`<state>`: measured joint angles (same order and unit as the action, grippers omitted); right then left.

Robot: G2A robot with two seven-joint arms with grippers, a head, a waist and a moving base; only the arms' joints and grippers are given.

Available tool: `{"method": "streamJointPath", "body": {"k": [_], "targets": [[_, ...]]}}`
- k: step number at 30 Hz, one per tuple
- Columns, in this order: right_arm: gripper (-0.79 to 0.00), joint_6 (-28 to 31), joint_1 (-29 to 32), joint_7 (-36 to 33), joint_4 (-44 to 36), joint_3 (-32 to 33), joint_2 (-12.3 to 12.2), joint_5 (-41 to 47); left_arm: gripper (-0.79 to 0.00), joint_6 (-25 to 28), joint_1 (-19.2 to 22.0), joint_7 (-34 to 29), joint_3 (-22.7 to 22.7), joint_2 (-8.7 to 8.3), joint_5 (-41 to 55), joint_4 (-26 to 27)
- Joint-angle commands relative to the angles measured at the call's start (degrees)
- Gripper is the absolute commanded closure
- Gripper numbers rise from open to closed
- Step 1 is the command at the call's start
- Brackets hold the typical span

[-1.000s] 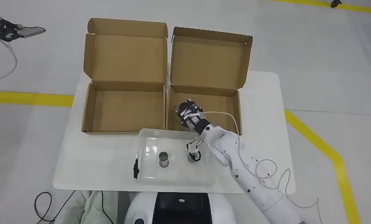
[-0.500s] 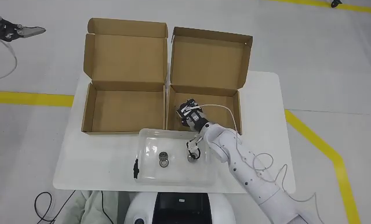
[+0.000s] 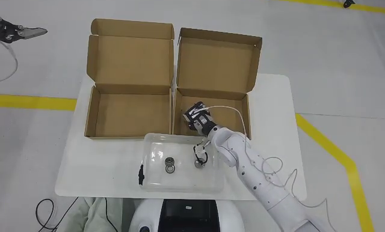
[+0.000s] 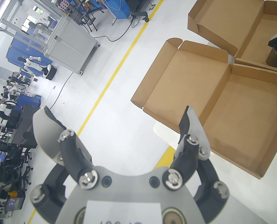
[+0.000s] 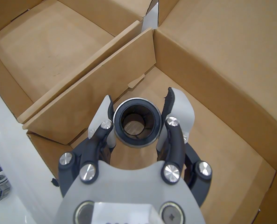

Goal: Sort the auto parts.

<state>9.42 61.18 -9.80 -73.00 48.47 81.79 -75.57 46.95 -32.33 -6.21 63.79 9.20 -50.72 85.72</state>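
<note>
My right gripper (image 3: pixel 197 116) is inside the right cardboard box (image 3: pixel 231 112), near its front left corner. It is opening around a dark cylindrical bushing (image 5: pixel 136 122) that stands upright, a finger on each side of its black rim. The left wrist view shows the same bushing (image 4: pixel 274 57) low in that box. A clear tray (image 3: pixel 180 137) at the table's front holds a metal bearing (image 3: pixel 170 165) and a second round part (image 3: pixel 200 163). My left gripper (image 4: pixel 116 115) hangs open over the floor, far left of the table, with nothing between its fingers.
The left cardboard box (image 3: pixel 129 115) stands open beside the right one, both with lids folded back. A small black piece (image 3: pixel 141 174) lies at the tray's left edge. Bare white table (image 3: pixel 271 112) lies right of the boxes.
The right gripper has edged slightly farther into the right box with the bushing, and its forearm has shifted. The left arm has kept still.
</note>
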Motion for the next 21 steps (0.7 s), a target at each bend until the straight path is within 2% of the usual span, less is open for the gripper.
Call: {"method": "streamJointPath", "body": {"k": [1,2,5,14,21], "targets": [[-0.419,0.0,0.2,-0.1,-0.5,0.2,0.0,-0.3,-0.785,0.0,0.0,0.0,0.0,0.00,0.0,0.0],[-0.462,0.0,0.4,0.0,-0.8,0.3,0.0,-0.4,-0.785,0.0,0.0,0.0,0.0,0.00,0.0,0.0],[-0.508,0.0,1.1,0.2,-2.6,0.7,-0.2,-1.7,-0.785,0.0,0.0,0.0,0.0,0.00,0.0,0.0],[-0.576,1.6,6.6,-0.9,-15.7,2.6,-1.8,-8.5,-0.785,0.0,0.0,0.0,0.0,0.00,0.0,0.0],[-0.643,9.5,11.6,3.4,-25.8,4.3,-3.4,-12.0,-0.785,0.0,0.0,0.0,0.0,0.00,0.0,0.0]]}}
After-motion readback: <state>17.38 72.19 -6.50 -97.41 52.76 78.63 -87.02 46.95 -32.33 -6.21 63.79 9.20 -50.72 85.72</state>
